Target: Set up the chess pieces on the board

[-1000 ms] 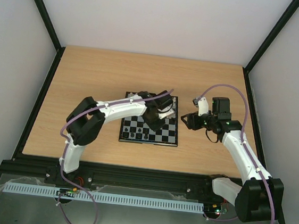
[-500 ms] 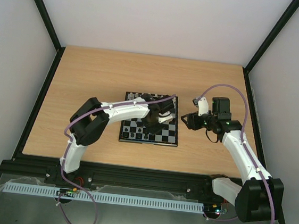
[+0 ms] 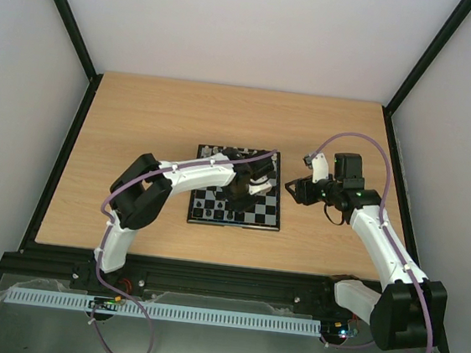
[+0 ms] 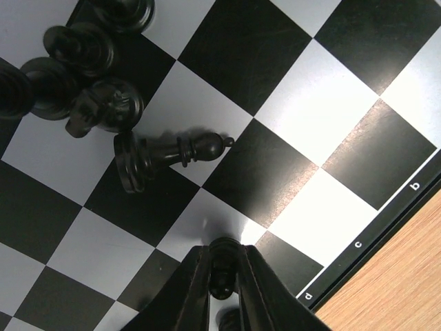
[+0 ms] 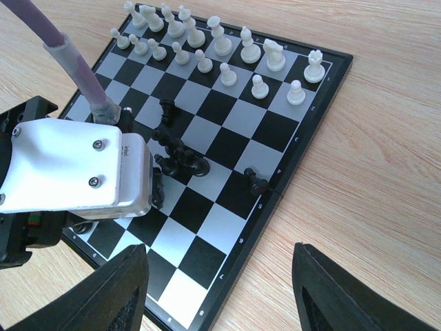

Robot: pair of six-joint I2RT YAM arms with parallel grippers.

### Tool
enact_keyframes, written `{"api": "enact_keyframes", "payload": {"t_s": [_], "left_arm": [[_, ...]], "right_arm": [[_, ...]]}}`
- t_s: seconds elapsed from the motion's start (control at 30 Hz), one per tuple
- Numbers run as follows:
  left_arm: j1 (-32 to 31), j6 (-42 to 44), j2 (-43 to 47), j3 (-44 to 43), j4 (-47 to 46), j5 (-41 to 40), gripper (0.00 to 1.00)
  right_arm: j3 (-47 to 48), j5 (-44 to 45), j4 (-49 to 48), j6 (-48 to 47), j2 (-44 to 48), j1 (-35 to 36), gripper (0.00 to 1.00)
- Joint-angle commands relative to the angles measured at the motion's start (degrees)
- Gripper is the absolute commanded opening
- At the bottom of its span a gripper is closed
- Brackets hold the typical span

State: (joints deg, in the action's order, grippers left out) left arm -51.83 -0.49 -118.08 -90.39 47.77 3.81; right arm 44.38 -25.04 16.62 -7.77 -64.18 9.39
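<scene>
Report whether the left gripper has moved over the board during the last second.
Yes. Judged against the board, the left gripper slid slightly toward its near edge in the top view, then held still for the last half second.

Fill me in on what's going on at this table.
Two robot arms are setting up a chess set. The left claw is shut on a small black piece over the board, near its lettered edge. The white pieces already stand in two rows on one side. Some other black pieces are bunched mid-board, beside a toppled piece. The right claw hangs open and empty beside the board.
</scene>
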Motion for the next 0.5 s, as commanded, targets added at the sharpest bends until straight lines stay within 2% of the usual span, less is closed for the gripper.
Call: {"api": "enact_keyframes", "payload": {"t_s": [0.0, 0.3, 0.47], "left_arm": [[-0.2, 0.2, -0.4, -1.4, 1.8, -0.8, 0.17], [-0.3, -0.5, 1.3, -1.7, 1.1, -0.8, 0.25], [0.0, -1.3, 6.1, -2.2, 0.9, -2.2, 0.29]], "right_arm": [[-0.3, -0.4, 1.4, -0.9, -0.2, -0.2, 0.58], [-0.3, -0.5, 1.4, -0.7, -0.1, -0.2, 0.58], [-0.4, -0.5, 1.4, -0.6, -0.4, -0.2, 0.58]]}}
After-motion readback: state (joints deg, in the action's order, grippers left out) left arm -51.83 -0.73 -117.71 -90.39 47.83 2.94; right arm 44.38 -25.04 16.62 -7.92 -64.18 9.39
